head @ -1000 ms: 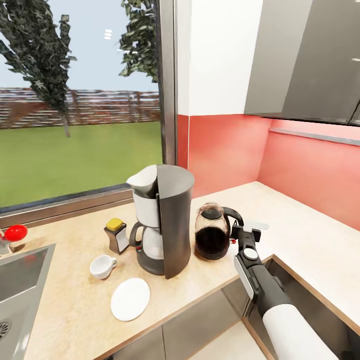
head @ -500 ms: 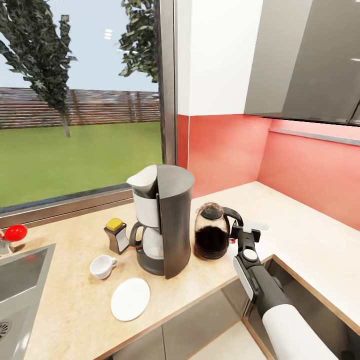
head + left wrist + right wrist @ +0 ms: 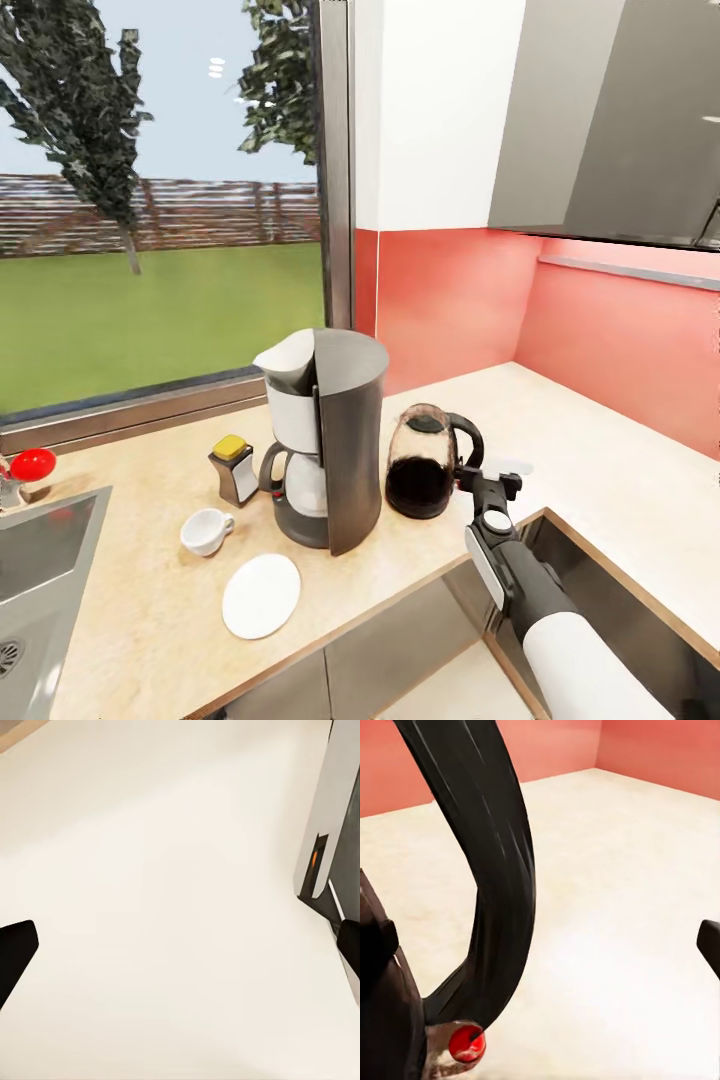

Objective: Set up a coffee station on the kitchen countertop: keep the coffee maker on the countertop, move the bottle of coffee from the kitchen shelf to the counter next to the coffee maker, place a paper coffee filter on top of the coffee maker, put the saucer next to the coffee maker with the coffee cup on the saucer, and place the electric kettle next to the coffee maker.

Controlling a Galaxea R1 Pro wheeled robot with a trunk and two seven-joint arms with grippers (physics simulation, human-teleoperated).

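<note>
On the countertop [image 3: 600, 470], in the corner by the window, the kettle [image 3: 425, 475] stands upright just right of the coffee maker [image 3: 325, 440], so this item looks already placed; its handle turns toward the right gripper [image 3: 490, 482], which sits just beside it with jaws apart and nothing held. The bottle [image 3: 234, 470] is left of the maker, but the cup [image 3: 205, 531] rests on the wood beside the saucer [image 3: 261, 596], not on it. The saucer lies near the front edge, with free room around; the left gripper [image 3: 180, 945] looks apart, over a pale surface.
</note>
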